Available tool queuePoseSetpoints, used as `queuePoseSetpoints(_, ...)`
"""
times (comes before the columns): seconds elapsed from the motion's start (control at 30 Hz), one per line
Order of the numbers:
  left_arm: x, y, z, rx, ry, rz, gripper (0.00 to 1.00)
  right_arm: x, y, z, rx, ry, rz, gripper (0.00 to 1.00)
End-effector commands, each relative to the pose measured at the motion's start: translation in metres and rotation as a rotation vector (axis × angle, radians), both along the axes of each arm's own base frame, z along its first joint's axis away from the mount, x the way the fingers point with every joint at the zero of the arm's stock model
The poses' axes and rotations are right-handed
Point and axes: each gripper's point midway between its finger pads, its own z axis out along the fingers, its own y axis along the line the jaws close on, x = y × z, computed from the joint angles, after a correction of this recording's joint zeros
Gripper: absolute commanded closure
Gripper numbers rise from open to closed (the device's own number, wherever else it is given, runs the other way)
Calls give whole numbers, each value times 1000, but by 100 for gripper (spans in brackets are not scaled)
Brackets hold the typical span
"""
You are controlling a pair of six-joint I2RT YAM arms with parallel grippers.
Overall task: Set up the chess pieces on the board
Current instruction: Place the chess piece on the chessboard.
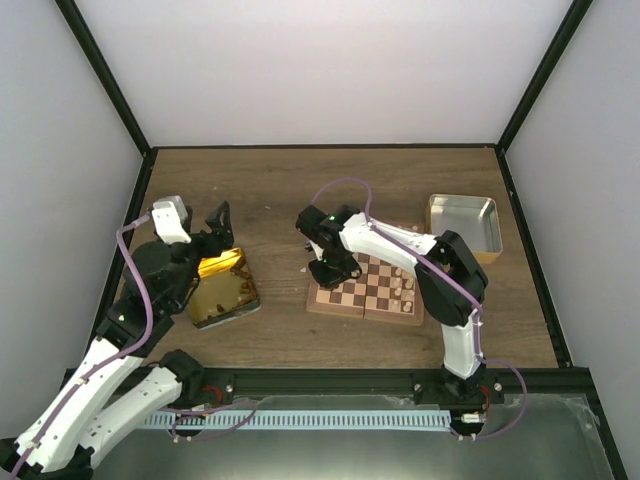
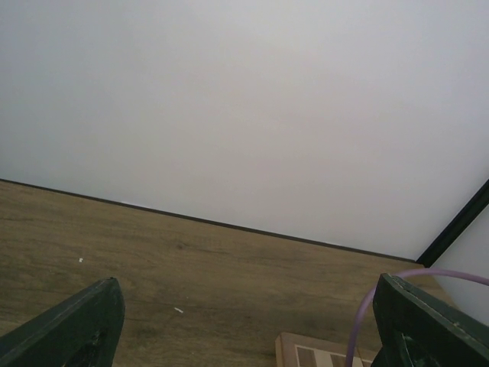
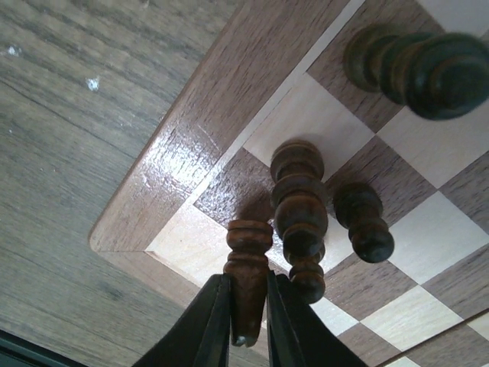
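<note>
Step in hand: placing one dark chessman. The right gripper [image 3: 248, 284] is closed on a reddish-brown piece [image 3: 248, 248], which is held upright between the fingers with its base down over the board [image 3: 172, 157], close to a corner. Contact with the square cannot be confirmed. A taller dark piece [image 3: 298, 206] stands just beside the fingers, on the side away from the board edge, and a shorter dark piece [image 3: 365, 223] stands beyond it. The left gripper [image 2: 246, 290] is spread wide, empty and aimed away from the board. Next move, as judged: seat the base flat, part the fingers slightly, then withdraw straight up without brushing the taller dark piece
</note>
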Motion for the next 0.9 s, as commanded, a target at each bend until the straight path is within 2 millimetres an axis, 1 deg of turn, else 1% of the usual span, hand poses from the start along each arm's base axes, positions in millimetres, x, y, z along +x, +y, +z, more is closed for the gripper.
queuePoseSetpoints(0.0,-1,0,3,-1,-23,-3,9,9,10,11,18,-40,12,83)
queuePoseSetpoints(0.47,0,-2,1,1,-20,-9,9,10,18,20,76,-57,-24,80)
queuePoseSetpoints(0.67,0,-2,2,0,-21,-12,9,8,20,15,108,-57,-39,86)
queuePoseSetpoints(0.87,1,-3,0,3,-18,-15,9,11,17,13,90,-71,-46,86)
